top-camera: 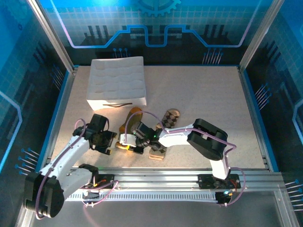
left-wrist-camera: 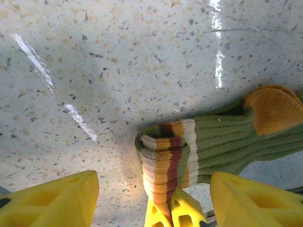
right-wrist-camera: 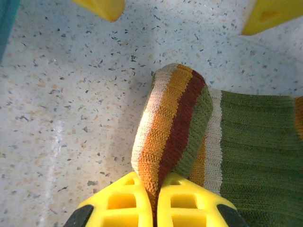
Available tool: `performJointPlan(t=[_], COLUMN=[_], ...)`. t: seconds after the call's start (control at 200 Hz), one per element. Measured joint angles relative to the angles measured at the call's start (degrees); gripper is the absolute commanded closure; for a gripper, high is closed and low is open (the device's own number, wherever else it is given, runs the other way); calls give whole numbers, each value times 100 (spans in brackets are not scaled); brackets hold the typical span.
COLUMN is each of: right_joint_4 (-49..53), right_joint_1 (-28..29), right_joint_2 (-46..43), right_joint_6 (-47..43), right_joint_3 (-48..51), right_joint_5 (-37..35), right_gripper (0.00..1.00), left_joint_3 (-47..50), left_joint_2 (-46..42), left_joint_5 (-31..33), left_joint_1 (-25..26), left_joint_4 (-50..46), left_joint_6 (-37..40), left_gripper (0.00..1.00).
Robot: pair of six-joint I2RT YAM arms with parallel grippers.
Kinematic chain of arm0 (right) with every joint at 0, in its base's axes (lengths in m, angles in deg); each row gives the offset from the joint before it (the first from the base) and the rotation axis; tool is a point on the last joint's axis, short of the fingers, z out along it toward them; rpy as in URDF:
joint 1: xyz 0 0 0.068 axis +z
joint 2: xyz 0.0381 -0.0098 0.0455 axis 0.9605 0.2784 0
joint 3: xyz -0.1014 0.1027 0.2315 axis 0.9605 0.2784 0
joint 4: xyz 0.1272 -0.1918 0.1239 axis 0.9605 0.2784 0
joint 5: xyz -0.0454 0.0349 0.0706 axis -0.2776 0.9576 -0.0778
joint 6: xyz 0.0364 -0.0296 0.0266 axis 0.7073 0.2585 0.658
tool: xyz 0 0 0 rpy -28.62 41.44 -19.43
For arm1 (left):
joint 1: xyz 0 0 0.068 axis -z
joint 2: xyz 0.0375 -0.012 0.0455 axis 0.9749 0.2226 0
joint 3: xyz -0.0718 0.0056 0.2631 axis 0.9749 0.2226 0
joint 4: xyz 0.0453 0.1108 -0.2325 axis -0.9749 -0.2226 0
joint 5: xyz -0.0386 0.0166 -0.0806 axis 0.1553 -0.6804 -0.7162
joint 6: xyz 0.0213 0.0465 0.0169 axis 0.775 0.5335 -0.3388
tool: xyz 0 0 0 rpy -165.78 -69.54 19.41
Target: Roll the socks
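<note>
Rolling looks barely begun: the short olive-green knit sock [right-wrist-camera: 246, 146] with orange heel lies by the middle of the near edge of the worktop [top-camera: 199, 90]. Only its striped cuff is turned over, pinched tight in the right claw [right-wrist-camera: 154, 183], while the left claw [left-wrist-camera: 154, 182] stands open astride that fold, gripping nothing. The brown-beige argyle knit sock [top-camera: 171, 117] lies flat beside it, unrolled, so nearly all the winding is yet to do.

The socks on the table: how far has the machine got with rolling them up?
Barely started. Done: the striped cuff of the green sock is turned over into a first fold. In hand: the right tool pinches that fold shut, and the left tool stands open on either side of it. Left: the green sock's body is unrolled, and the argyle sock lies flat.
</note>
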Motion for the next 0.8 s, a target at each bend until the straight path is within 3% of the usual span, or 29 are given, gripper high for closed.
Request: performJointPlan(t=[0.29,0.465,0.72,0.8], right_joint_4=[592,632,592,592], right_joint_1=[-422,-654,-826,-848], right_joint_2=[472,686,968,994], right_joint_6=[1045,1602,2264,2363], right_joint_3=[-664,-802,-933,-944], right_joint_5=[1335,2046,2874,2966], right_gripper=[100,100,100,96], left_joint_3=[468,544,461,306], left_joint_2=[155,588,1104,1329], left_joint_5=[-400,-457,-424,-404], left_joint_1=[79,317,422,437], left_joint_4=[890,1285,1338,1290], left_joint_6=[-227,-326,-321,-286], left_gripper=[35,42,71,89])
